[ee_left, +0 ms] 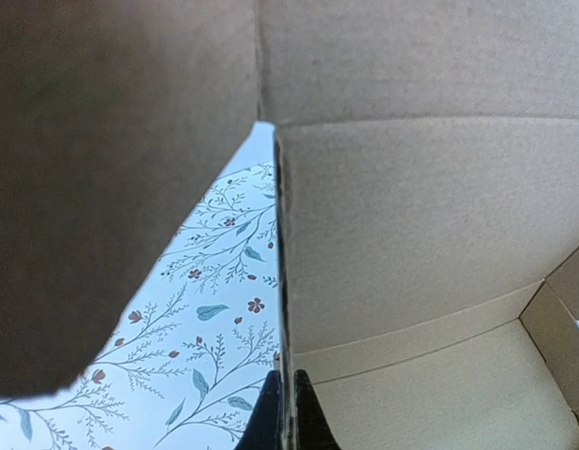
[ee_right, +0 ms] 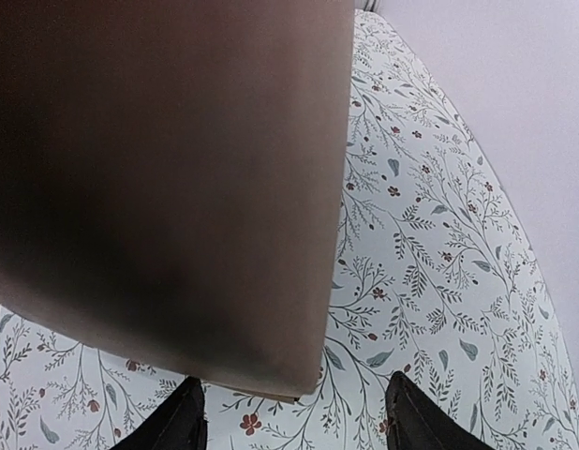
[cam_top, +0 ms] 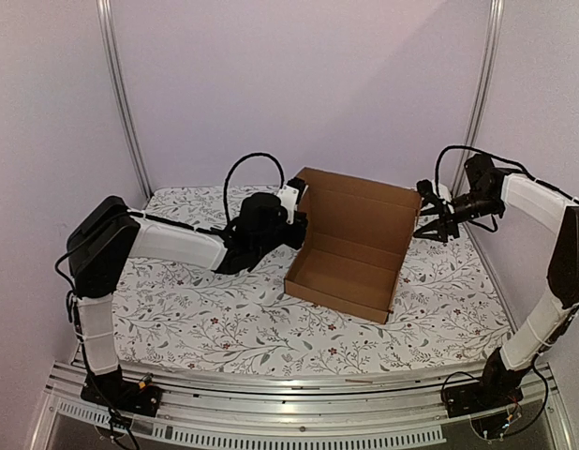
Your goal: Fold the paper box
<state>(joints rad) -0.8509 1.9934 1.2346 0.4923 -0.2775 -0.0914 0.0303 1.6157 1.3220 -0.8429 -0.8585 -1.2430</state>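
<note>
The paper box [cam_top: 350,253] is brown cardboard, standing as a shallow open tray in the middle of the table with its lid panel raised at the back. My left gripper [cam_top: 297,225] is at the box's left wall near the back corner. In the left wrist view its fingertips [ee_left: 288,412] are pinched together on the thin edge of that wall [ee_left: 421,234]. My right gripper [cam_top: 430,220] hovers by the lid's right upper corner. In the right wrist view the gripper [ee_right: 294,422] is open, and a cardboard flap [ee_right: 168,178] hangs just ahead of it, touching neither finger.
A floral cloth [cam_top: 224,319] covers the table. White walls and two metal posts [cam_top: 121,94] close in the back and sides. An aluminium rail [cam_top: 289,394] runs along the near edge by the arm bases.
</note>
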